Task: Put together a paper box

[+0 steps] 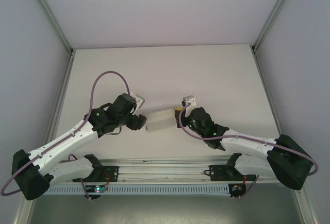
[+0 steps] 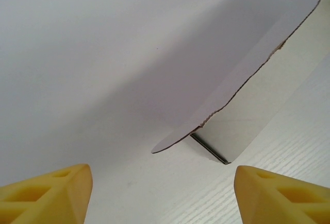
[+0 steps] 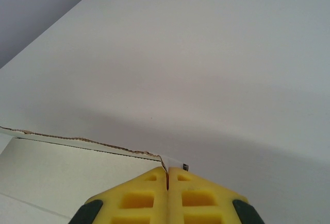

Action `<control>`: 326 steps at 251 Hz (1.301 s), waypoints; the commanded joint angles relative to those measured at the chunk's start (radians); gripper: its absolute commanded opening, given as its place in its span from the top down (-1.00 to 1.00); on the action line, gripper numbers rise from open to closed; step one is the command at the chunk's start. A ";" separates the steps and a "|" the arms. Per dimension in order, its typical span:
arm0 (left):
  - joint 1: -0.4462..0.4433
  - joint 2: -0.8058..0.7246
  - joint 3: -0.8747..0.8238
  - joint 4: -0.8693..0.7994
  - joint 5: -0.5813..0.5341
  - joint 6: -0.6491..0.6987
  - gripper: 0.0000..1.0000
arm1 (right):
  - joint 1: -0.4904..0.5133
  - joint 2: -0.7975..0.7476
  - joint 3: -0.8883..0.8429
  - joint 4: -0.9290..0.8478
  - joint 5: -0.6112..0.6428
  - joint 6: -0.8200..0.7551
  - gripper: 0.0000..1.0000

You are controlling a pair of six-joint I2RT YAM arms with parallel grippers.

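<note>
- Paper box point(image 1: 161, 119): is held up above the middle of the table point(image 1: 154, 69), between the two arms, long side running left to right. It is a pale card panel in the left wrist view point(image 2: 258, 100) and the right wrist view point(image 3: 62, 175).
- Right jaws: pressed together, pinching a thin card edge at the box's right end. The card slips in between the yellow fingertips point(image 3: 196, 198).
- Left jaws: spread wide, with nothing between the yellow fingertips point(image 2: 46, 193). They sit just beside the box's left end and face a rounded flap corner.
- Handling (judgement): thin card, very light and springy. It bends along its creases and will slide on the smooth table if set down and pushed at one end only.
- The cut edges look rough, so hard pulling is likely to tear them.
- Where to hold: on a flat panel near a fold, not at a flap tip. Pinch lightly and brace the opposite end.
</note>
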 commanded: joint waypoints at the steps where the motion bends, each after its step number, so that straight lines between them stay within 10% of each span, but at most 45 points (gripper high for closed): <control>1: 0.001 0.023 0.004 0.032 -0.005 -0.035 -0.36 | 0.015 -0.004 -0.028 -0.100 -0.040 -0.017 1.00; 232: 0.001 0.199 0.110 0.002 0.021 -0.080 1.00 | 0.031 0.025 -0.030 -0.137 -0.071 -0.055 1.00; 326: 0.002 0.237 0.167 -0.034 0.014 -0.376 1.00 | 0.115 0.042 -0.030 -0.177 0.052 -0.082 1.00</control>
